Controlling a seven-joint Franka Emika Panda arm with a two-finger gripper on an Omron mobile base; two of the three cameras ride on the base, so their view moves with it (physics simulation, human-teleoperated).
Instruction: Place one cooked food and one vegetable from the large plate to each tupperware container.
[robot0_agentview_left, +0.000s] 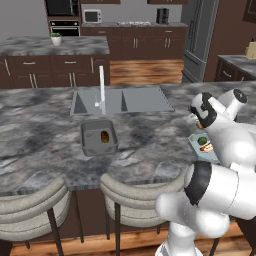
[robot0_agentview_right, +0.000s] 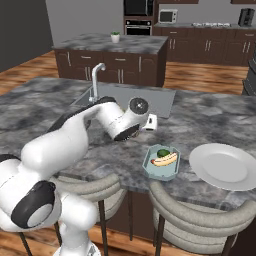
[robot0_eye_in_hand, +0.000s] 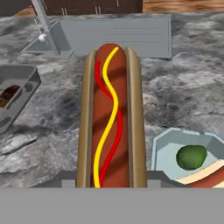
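In the hand view a long orange-brown piece of cooked food (robot0_eye_in_hand: 111, 116), striped with yellow and red sauce lines, rises straight up from between the pincer's dark tips, its long axis running along the pincer and away toward the sink; the pincer (robot0_eye_in_hand: 111, 179) is closed on its near end. In the right base view the pincer (robot0_agentview_right: 150, 121) hangs over the counter just behind the pale blue-green octagonal tub (robot0_agentview_right: 161, 161), where the held piece is hidden by the wrist. That tub sits near the counter's front edge and holds a dark green roundish vegetable (robot0_agentview_right: 163, 152) at its back and a red sausage in a pale bun (robot0_agentview_right: 165, 159) lying across it, the bun's long axis running left to right with a slight tilt. Just to its right, apart from it, lies the wide white plate (robot0_agentview_right: 223, 166), also close to the front edge. Farther left, the grey rectangular tub (robot0_agentview_left: 99, 137) stands well apart from the octagonal one with open dark marbled counter (robot0_agentview_left: 40, 135) between them; a yellow-brown oval vegetable (robot0_agentview_left: 105, 136) lies inside it. Behind that tub are the steel sink basin (robot0_agentview_left: 122, 100) and its upright tap (robot0_agentview_left: 102, 85). Two padded stools (robot0_agentview_left: 135, 197) stand tucked under the front edge. Beyond, a kitchen island (robot0_agentview_right: 112, 44) carries a small potted plant (robot0_agentview_right: 115, 36), with dark wood cabinets, an oven and a microwave (robot0_agentview_right: 167, 16) along the back wall.
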